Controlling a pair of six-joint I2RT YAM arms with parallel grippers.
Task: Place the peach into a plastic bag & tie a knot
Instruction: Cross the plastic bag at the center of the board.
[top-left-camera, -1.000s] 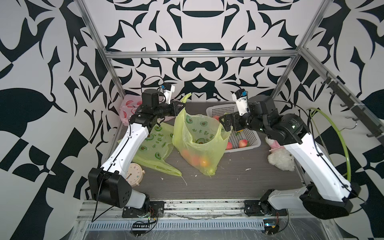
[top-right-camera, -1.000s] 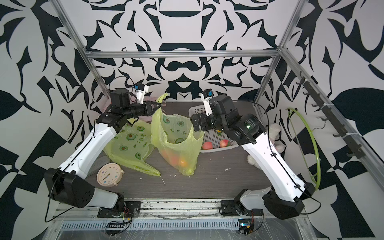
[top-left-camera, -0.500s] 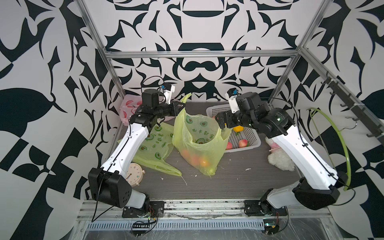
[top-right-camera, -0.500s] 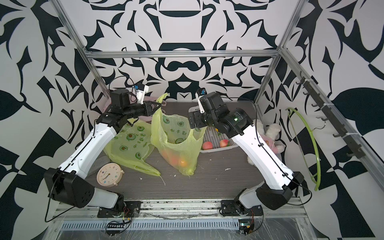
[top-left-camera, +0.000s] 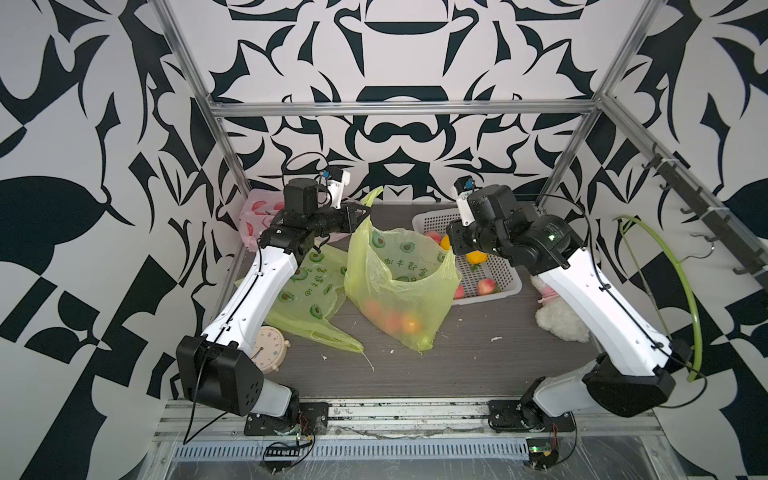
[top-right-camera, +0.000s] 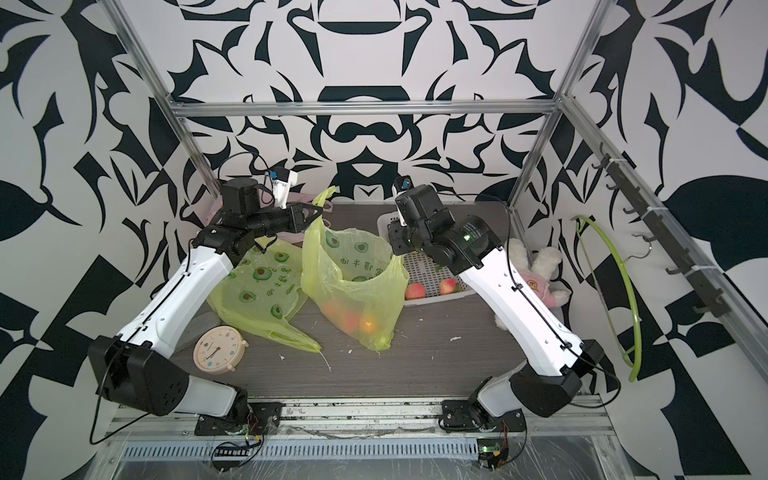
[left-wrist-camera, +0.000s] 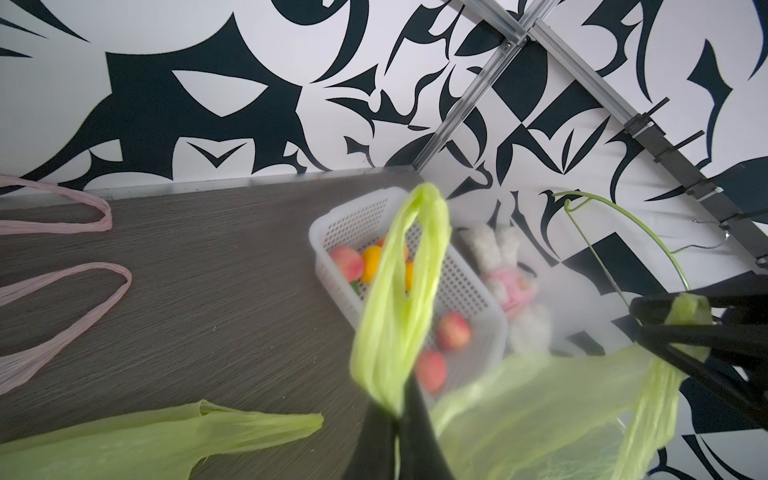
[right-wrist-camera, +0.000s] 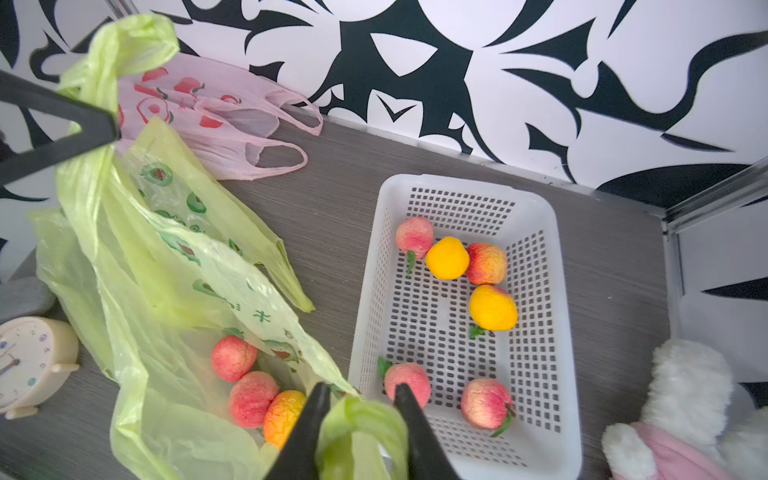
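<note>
- Left claw pinches tightly one handle of the thin yellow-green plastic bag.
- Right claw, narrow, grips its other handle.

Nine peaches, three bags, one basket, one clock

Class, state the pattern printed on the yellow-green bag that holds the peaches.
Green avocado motifs and green lettering on the translucent bag; clearest in a top view.
</note>
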